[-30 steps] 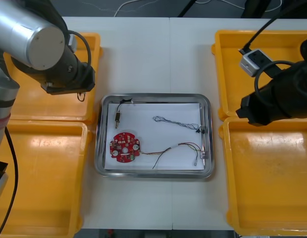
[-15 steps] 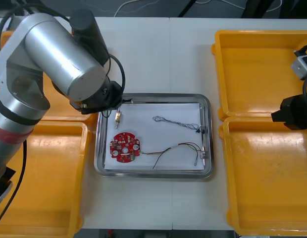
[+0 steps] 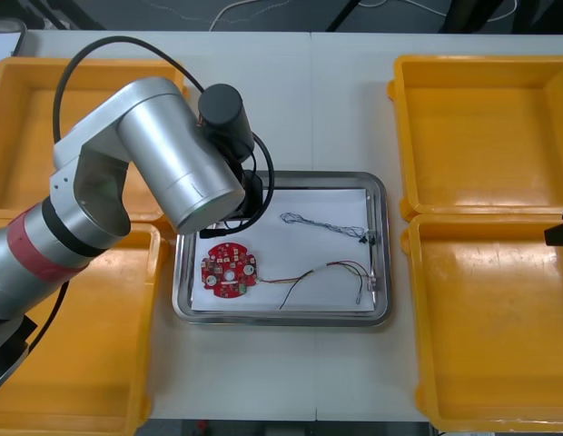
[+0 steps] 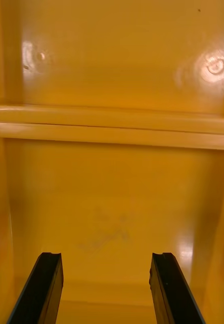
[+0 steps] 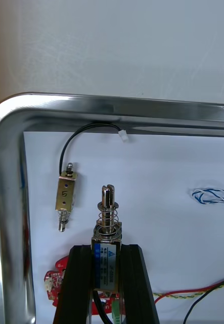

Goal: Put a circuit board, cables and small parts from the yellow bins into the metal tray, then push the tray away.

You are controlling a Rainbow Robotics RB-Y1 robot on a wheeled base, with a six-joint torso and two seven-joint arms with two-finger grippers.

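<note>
- bins [image 3: 82, 345]: two left of the metal tray [image 3: 281, 175], two right of it.
- circuit board [image 3: 229, 269]: in the tray, near-left.
- small metal part [image 5: 65, 195]: in the tray, far-left corner.

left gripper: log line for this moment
left gripper shut on small metal part; over metal tray; right gripper open over yellow bin

Light table [image 3: 291, 100], white cord [image 3: 234, 12] beyond it

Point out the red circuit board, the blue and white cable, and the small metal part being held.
red circuit board [image 3: 229, 269], front view, board's centre
blue and white cable [image 3: 311, 222], front view, middle of its run
held small metal part [image 5: 107, 253], left wrist view, its labelled body
</note>
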